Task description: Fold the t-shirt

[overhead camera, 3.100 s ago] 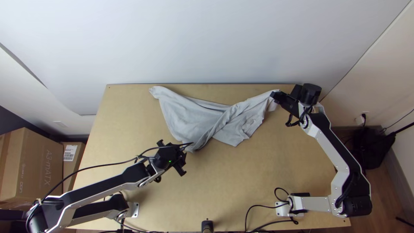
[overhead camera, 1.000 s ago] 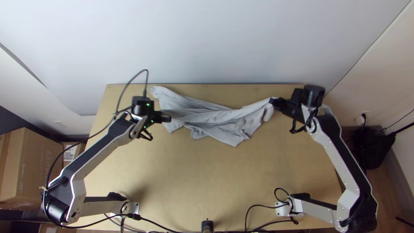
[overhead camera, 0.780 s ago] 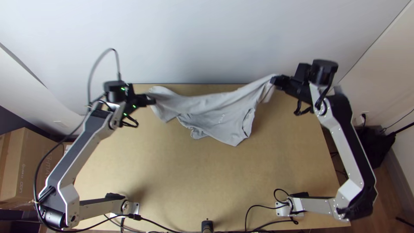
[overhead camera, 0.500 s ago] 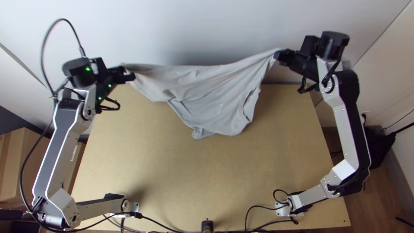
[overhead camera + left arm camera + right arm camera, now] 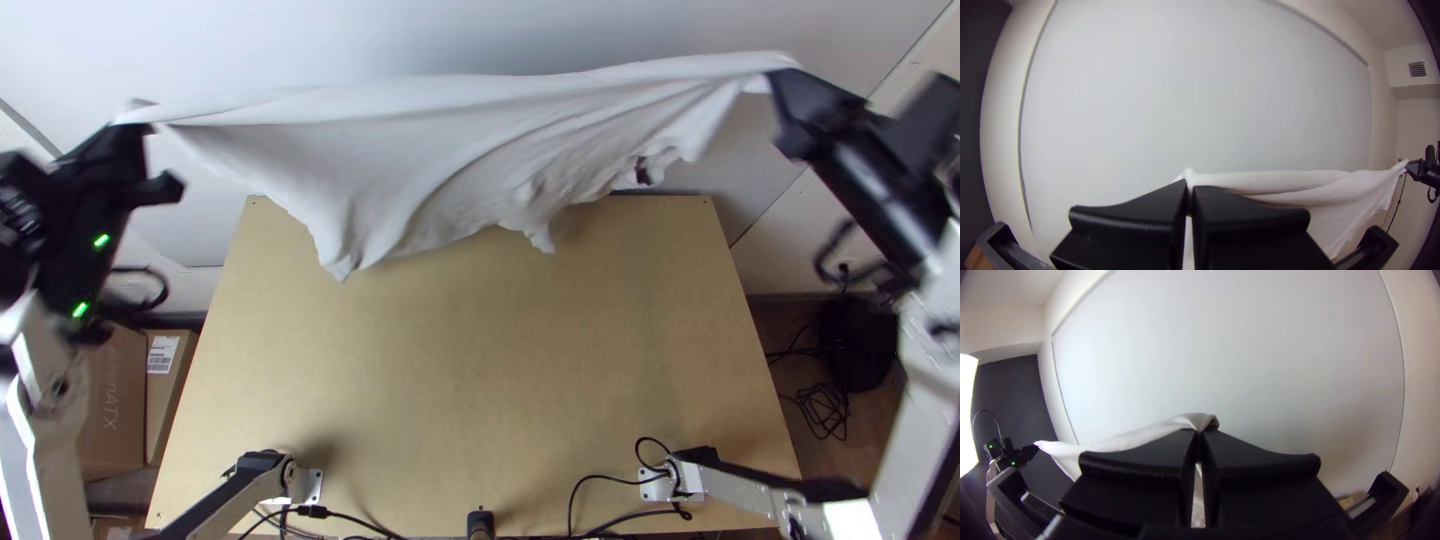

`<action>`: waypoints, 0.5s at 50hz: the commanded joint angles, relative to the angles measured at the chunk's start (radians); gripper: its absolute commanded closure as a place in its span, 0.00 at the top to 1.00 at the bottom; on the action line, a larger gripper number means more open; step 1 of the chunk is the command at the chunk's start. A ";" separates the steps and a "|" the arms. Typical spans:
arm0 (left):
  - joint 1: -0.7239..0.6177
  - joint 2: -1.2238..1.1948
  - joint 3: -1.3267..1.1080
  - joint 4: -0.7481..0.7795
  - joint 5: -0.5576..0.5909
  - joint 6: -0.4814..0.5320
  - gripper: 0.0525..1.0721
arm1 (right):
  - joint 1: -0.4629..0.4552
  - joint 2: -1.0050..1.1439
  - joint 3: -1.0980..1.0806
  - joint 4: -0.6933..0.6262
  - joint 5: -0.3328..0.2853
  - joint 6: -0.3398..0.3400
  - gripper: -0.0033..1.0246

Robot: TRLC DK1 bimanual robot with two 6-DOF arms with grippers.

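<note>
Already, the t-shirt (image 5: 430, 150) is up off its earlier resting place, stretched wide between the 2 grippers. Starting near, at 6 o'clock, a small black post (image 5: 480, 522) sits at the edge of the wooden table (image 5: 480, 420), with the arm mounts at 8 and 4 o'clock. A cardboard box (image 5: 115, 400) stands past the table at 9 o'clock, a black bag (image 5: 858, 345) on the floor at 3.

Farther up, the left gripper (image 5: 138, 130) is at 10 o'clock, its 2 fingers pinched tight on 1 end of the shirt. The right gripper (image 5: 782, 85), between 1 and 2 o'clock, is clamped on the opposite end. Half a second ago both were closer together and lower; they have risen and moved apart.

The shirt spans the far side around 12 o'clock, its upper edge nearly straight and the rest hanging in slanting folds. Its lowest point is now toward 11 o'clock; before, the shirt dipped closer to the table's middle. A smaller tip hangs near 12 o'clock, and ragged folds gather near the right gripper. Beyond everything stands the pale wall (image 5: 480, 35).
</note>
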 commanded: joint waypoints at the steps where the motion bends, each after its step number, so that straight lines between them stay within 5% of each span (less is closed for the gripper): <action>1: 0.018 -0.191 0.008 0.040 -0.025 0.022 0.02 | 0.005 -0.195 -0.057 -0.015 0.017 -0.005 0.03; 11: 0.044 -0.389 -0.001 -0.058 -0.022 0.039 0.02 | 0.000 -0.468 -0.230 -0.075 0.016 0.032 0.03; 25: 0.016 -0.493 -0.271 -0.123 -0.016 0.046 0.02 | -0.002 -0.474 -0.377 -0.035 0.016 0.035 0.03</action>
